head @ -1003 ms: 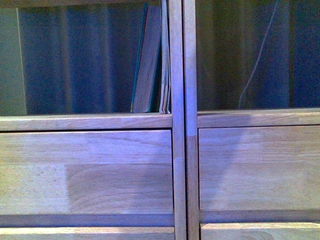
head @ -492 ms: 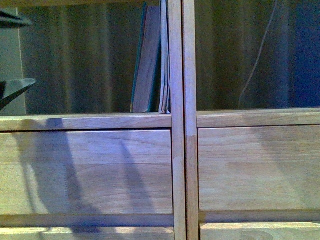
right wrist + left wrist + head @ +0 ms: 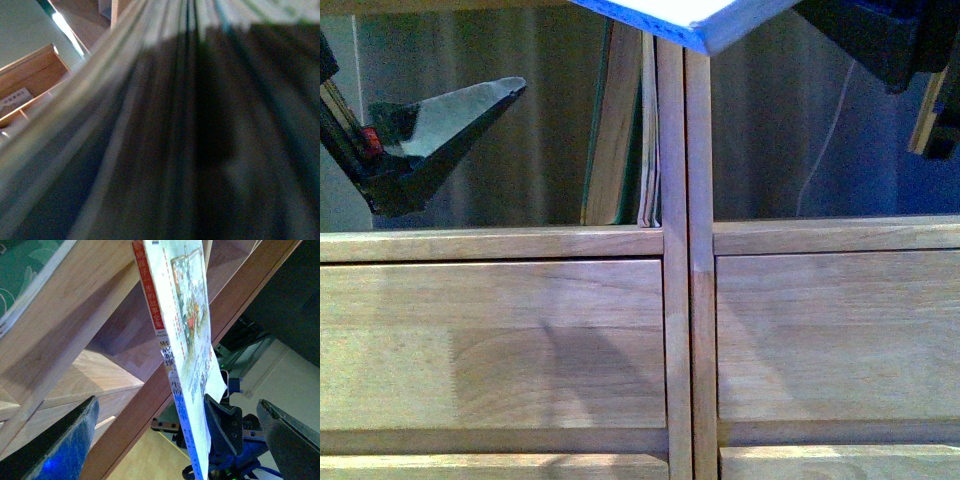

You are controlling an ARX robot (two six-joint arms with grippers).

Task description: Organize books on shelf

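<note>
At the left bay's right wall: a brownish book (image 3: 618,130) with a teal edge leans toward the upright, and thin pale books (image 3: 648,130) stand pressed between it and the wall.
Furniture: the shelf (image 3: 520,340) is light wood, with two bays side by side, twin uprights (image 3: 685,300) at the centre and wide plain front panels below.
Carried: the white-spined book (image 3: 186,340) is aloft in front of the shelf. Its corner shows above the twin uprights in the front view. It has red and dark print on the spine and a picture on the pale cover.
Robot's right: the right pincer (image 3: 215,422) is clamped on that book's end. One finger lies against the cover and the other is hidden behind it.
Right wrist view: blurred page edges fill nearly all of it.
Robot's left: the left pincer (image 3: 177,401) has its jaws spread wide and holds nothing. It hangs before the left bay, apart from the standing books.
Right bay: a thin pale cord (image 3: 830,130) runs down behind it.
</note>
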